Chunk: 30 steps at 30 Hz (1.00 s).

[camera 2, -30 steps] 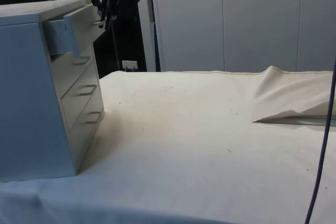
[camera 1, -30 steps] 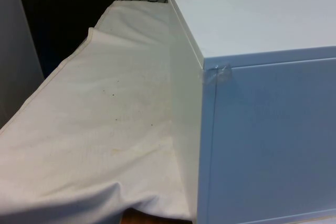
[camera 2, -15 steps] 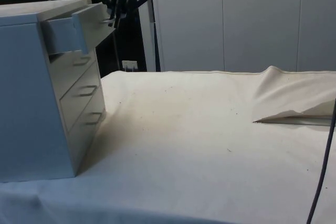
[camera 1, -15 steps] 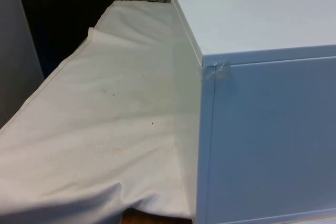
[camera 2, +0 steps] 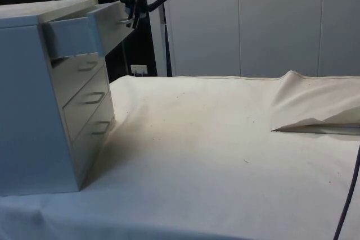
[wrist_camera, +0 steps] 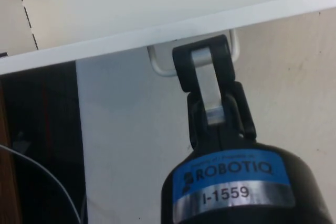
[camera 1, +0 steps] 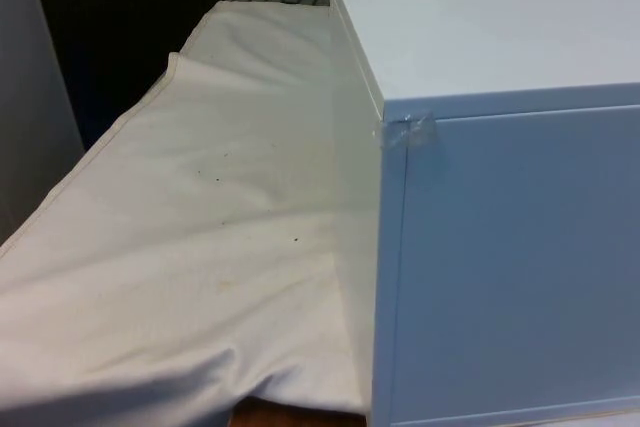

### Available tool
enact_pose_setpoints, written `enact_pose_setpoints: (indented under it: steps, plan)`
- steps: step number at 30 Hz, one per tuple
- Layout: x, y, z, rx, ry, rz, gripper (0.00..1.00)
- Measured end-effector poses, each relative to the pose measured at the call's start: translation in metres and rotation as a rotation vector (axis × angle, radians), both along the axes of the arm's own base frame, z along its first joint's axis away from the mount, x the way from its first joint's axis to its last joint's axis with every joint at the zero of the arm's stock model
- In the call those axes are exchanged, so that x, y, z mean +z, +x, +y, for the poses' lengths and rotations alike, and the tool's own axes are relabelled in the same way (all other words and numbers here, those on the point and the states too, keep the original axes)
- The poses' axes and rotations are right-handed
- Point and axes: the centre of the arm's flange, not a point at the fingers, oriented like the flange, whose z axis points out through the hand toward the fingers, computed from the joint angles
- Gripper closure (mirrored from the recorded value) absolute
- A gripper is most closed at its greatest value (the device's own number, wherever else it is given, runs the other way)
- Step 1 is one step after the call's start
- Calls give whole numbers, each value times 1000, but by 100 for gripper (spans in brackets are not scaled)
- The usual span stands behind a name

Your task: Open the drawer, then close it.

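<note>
A boxy chest of drawers (camera 2: 34, 99) with smooth, matt pale panels stands at one end of the bench (camera 2: 225, 155), which lies under a creased off-white cloth (camera 1: 200, 217). In the side view its top drawer (camera 2: 84, 32) juts well out from the front, while the three drawers below sit flush, each with a thin metal loop handle. The black gripper (camera 2: 135, 12) is at the open drawer's front. The wrist view adds the detail: the fingers (wrist_camera: 207, 77) are closed around the rounded metal handle (wrist_camera: 160, 64). The front view gives the chest's plain back panel and flat top, with a bit of clear tape (camera 1: 408, 132) at one corner.
</note>
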Motion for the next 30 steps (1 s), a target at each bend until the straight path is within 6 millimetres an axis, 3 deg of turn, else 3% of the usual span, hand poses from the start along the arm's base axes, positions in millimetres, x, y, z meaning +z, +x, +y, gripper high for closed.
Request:
enact_pose_setpoints:
  steps: [30]
  plan:
    - [-12, -38, 9, -12, 34, 19, 100]
